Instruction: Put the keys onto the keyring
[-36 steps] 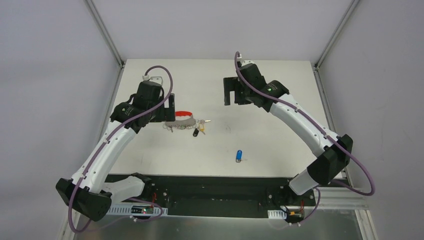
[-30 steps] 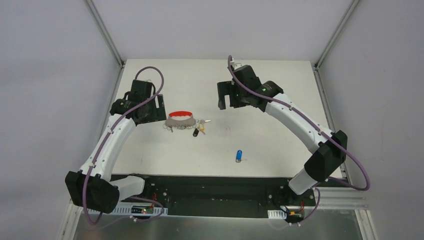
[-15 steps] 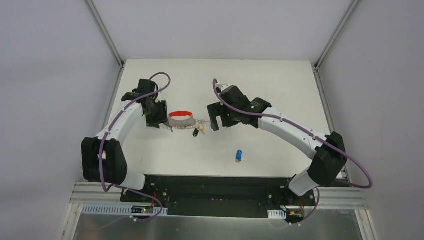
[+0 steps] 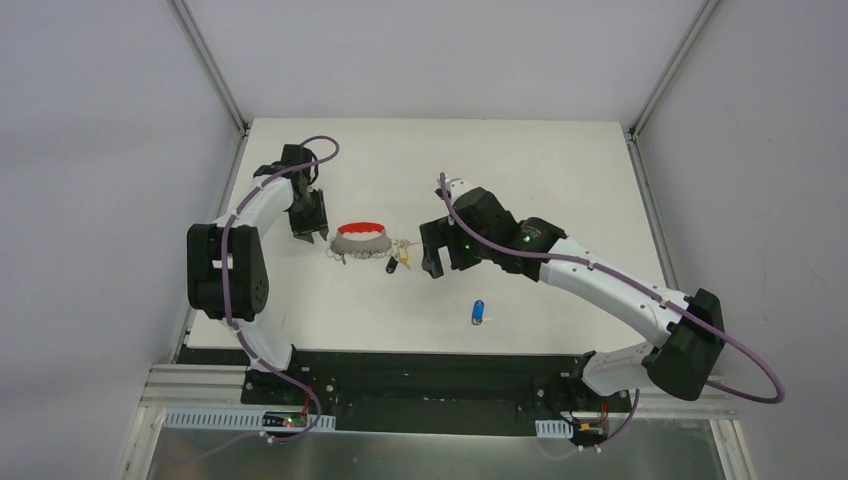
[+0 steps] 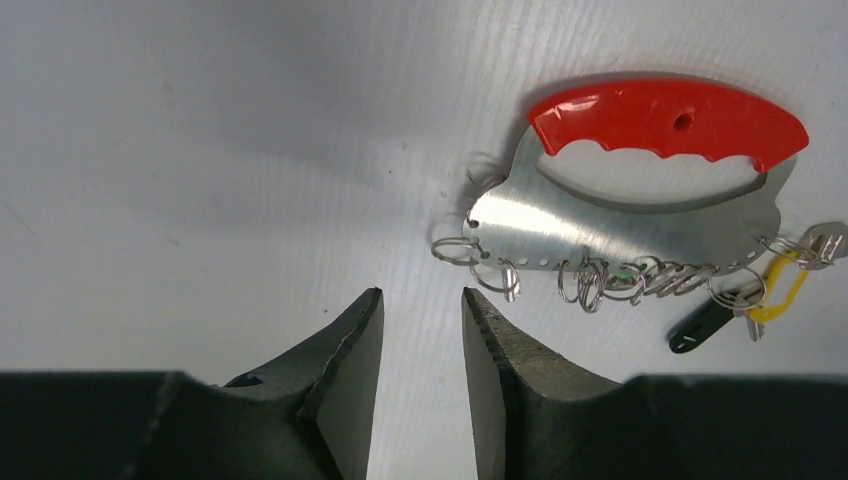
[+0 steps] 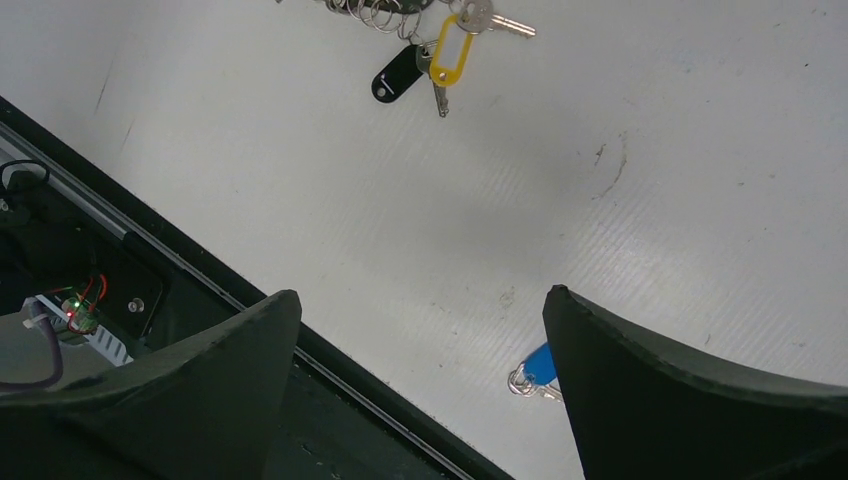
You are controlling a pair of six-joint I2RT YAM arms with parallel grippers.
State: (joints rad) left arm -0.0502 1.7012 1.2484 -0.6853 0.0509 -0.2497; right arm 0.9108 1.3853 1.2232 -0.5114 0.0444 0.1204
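Pointing toward the keyring from its left side, the left gripper stands low over the white desk. Its wrist view shows the left gripper with its two fingers drawn close, a narrow gap between them and nothing in it. The tips are near the keyring but apart from it.

The keyring lies flat on the desk: a red curved handle sits along the far edge of a grey metal plate, and a row of small silver rings hangs from the plate's near edge. At the right end of that row lie a black-headed key and a yellow-headed key, both touching the bunch.

Just right of these keys is the right gripper, its fingers spread wide and holding nothing.

Further right and nearer the arms' bases, the blue key lies alone on the desk, well apart from the keyring. In the right wrist view the blue key carries a small silver ring and is partly hidden by one finger.
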